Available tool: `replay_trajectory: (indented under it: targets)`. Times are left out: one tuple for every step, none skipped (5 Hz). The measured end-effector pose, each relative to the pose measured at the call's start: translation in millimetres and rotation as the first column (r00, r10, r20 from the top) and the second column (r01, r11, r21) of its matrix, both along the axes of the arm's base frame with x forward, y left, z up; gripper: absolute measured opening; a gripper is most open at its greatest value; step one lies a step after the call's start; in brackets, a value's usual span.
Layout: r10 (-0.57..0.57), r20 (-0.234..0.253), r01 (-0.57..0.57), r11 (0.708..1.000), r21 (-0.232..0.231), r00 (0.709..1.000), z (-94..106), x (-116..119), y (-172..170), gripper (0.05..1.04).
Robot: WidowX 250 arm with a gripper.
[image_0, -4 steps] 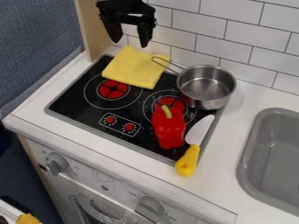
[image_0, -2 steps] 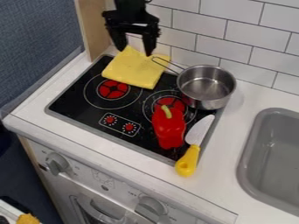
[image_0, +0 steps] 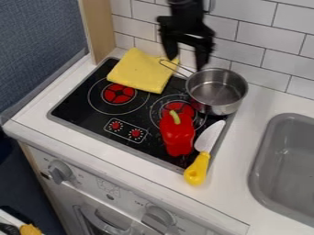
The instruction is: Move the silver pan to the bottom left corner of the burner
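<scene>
Noted behind the worktop: white tiled wall (image_0: pixel 270 50), rectangular tiles in staggered courses, dark thin joints. At upper left, upright pale wood panel (image_0: pixel 97 27), adjoining blue-grey textured wall (image_0: pixel 36 36). Along the left side of the white counter (image_0: pixel 239 147), a grey strip (image_0: pixel 46 87). At right, grey sink (image_0: pixel 288 165) with rounded corners, set into the counter. Below the front edge, pale grey cabinet front (image_0: pixel 122 186) with left knob (image_0: pixel 59 171), right knob (image_0: pixel 158 218) and, between, part of an oven door (image_0: pixel 101 222). At lower left, dark blue surface (image_0: pixel 30 183), floor or wall undetermined. Lighting: fairly even.
</scene>
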State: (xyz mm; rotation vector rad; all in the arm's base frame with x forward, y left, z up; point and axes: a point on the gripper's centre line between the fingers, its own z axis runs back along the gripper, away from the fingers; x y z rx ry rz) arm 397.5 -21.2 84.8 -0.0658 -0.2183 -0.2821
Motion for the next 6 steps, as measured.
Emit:
replay_trajectory:
  targets:
    - [-0.113, 0.003, 0.113, 0.994, 0.006, 0.994, 5.1, -6, -42, 0.998]
    - [-0.163, -0.032, 0.163, 0.986, 0.024, 0.986, -7.9, -8, -59, 0.998]
    - [-0.209, -0.076, 0.213, 0.976, 0.051, 0.975, -19.5, -9, -77, 0.999]
    - [-0.214, -0.15, 0.229, 0.969, 0.091, 0.965, -36.7, -10, -84, 0.999]
    - [-0.207, -0.186, 0.227, 0.97, 0.091, 0.96, -46.1, -10, -84, 0.948]
    - [-0.179, -0.214, 0.202, 0.975, 0.091, 0.96, -51.1, -12, -83, 0.665]
